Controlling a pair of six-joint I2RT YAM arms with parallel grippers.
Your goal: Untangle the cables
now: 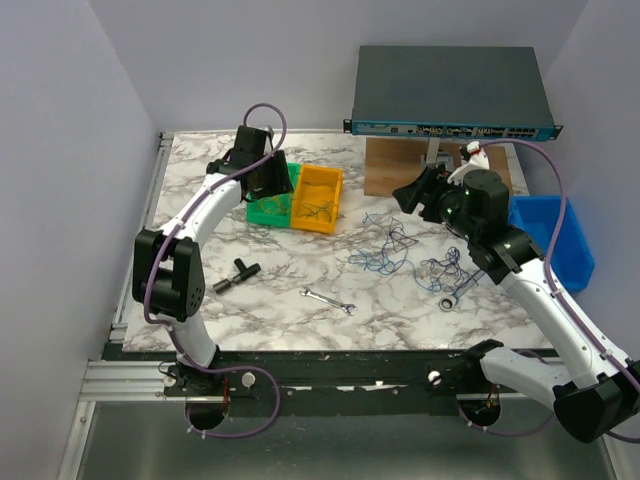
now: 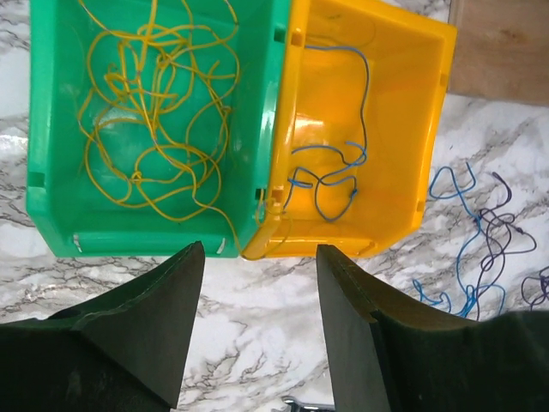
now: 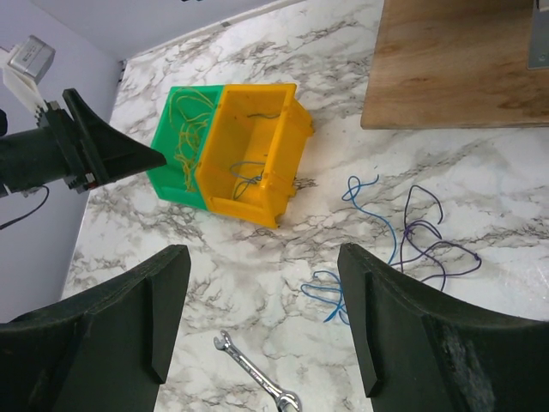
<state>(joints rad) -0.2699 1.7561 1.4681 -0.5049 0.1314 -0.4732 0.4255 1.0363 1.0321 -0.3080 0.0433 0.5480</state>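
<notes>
From my console, the left gripper [image 2: 259, 257] hung over the near edge of two bins, its fingers spread with nothing between them. At its 11 o'clock in the left wrist view sat the green bin [image 2: 39, 129], holding a loose heap of yellow wires [image 2: 154, 120]. At its 1 o'clock the yellow bin [image 2: 429, 129] touched the green one side to side and held a single blue wire [image 2: 330, 176]. The rest of the cables, a tangle of blue and purplish strands [image 1: 395, 250], lay on the marble table [image 1: 300, 330] at about 4 o'clock from the yellow bin in the top view, well clear of both bins. A small silver wrench [image 1: 328, 300] lay at 6 o'clock from that bin. The right gripper [image 3: 259, 275] hovered above the table with its fingers wide apart and empty, the tangle at its 2 o'clock in its own view. I judged the job partly done and between picks, with both hands free. I reckoned the next move called for closing the left gripper on the yellow wire that hung over the green bin's rim.
</notes>
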